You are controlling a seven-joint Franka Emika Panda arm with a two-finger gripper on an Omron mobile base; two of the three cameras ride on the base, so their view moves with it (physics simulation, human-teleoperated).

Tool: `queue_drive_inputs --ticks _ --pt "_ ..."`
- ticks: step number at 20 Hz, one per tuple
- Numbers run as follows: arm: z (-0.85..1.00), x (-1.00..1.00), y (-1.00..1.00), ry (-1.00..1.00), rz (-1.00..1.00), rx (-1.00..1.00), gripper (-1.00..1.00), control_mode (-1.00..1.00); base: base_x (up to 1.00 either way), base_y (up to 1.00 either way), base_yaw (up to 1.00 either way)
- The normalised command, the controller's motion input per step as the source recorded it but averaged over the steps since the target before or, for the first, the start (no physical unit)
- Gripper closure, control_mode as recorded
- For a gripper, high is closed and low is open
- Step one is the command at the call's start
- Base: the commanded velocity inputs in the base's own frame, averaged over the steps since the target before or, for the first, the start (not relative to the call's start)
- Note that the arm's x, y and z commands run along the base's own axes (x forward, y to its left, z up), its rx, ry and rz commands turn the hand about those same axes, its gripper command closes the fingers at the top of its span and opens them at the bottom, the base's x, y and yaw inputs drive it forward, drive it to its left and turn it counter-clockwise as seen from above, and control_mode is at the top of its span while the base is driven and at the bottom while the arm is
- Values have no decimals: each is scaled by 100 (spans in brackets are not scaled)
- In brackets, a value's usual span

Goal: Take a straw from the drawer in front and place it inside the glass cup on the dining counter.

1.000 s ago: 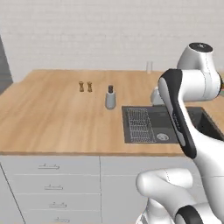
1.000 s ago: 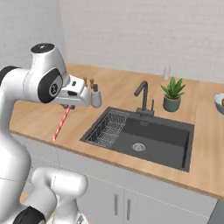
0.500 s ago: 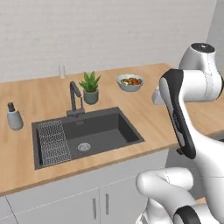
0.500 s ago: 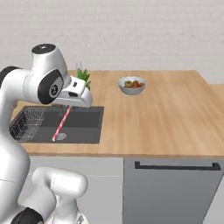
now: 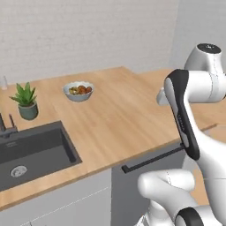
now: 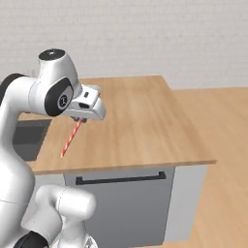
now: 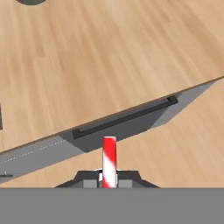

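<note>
My gripper [image 6: 83,119] is shut on the straw [image 6: 71,138], a thin red-and-white striped stick that hangs down and to the left over the dining counter [image 6: 131,126] near its front edge. In the hand view the straw [image 7: 109,158] rises between the fingertips of the gripper [image 7: 109,181], below the counter's edge. A small clear tumbler that looks like the glass cup [image 5: 3,82] stands at the far left, at the back of the counter. The drawer is out of view.
A bowl of fruit [image 5: 78,90], a potted plant [image 5: 26,101] and the dark sink [image 5: 31,150] sit on the counter's left part. Below the edge is a dark grey panel with a bar handle [image 6: 118,178]. The counter ends at the right, beside wooden floor [image 6: 218,126].
The whole picture has shifted as the base travels right along the counter: shakers and sink have slid away left, and the counter's end has come into view. The straw stays gripped.
</note>
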Motion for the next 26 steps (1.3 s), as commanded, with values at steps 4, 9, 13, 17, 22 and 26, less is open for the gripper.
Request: queue_drive_inputs --ticks 4,9,13,17,22,26 --pt "0 0 0 0 0 0 100 100 3 -100 -5" --pt "0 0 0 0 0 0 100 100 1 -100 0" --pt "0 0 0 0 0 0 100 100 0 -100 0" --pt "0 0 0 0 0 0 100 100 2 -100 0" --pt "0 0 0 0 0 0 100 100 20 -100 5" --pt "0 0 0 0 0 0 100 100 54 -100 15"
